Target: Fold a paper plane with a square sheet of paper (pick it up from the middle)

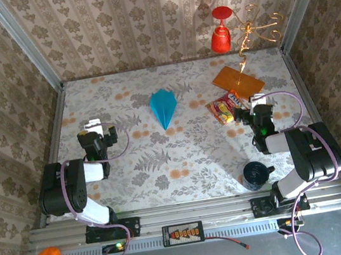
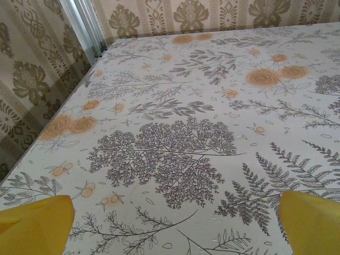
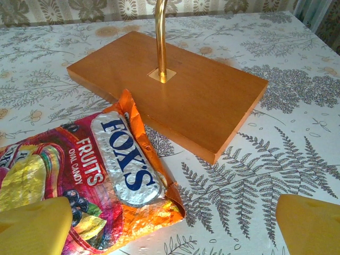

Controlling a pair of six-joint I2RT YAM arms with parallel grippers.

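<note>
The teal-blue sheet lies folded flat into a pointed dart, the paper plane [image 1: 163, 106], at the middle of the table with its tip toward the near edge. My left gripper [image 1: 97, 131] hovers at the left, well apart from the plane. Its yellow fingertips [image 2: 37, 226] stand wide open over bare patterned tablecloth [image 2: 170, 159], with nothing between them. At the right, my right gripper [image 1: 253, 110] is also open and holds nothing. Its fingertips [image 3: 311, 226] frame a corner of a candy packet [image 3: 106, 170].
A red-and-orange Fox's candy packet [image 1: 224, 108] lies just ahead of the right gripper, against an orange wooden base [image 1: 237, 80] that carries a brass stand [image 1: 244, 39] with a red glass [image 1: 221, 35]. A dark mug [image 1: 255, 174] stands near the right arm. Walls enclose the table.
</note>
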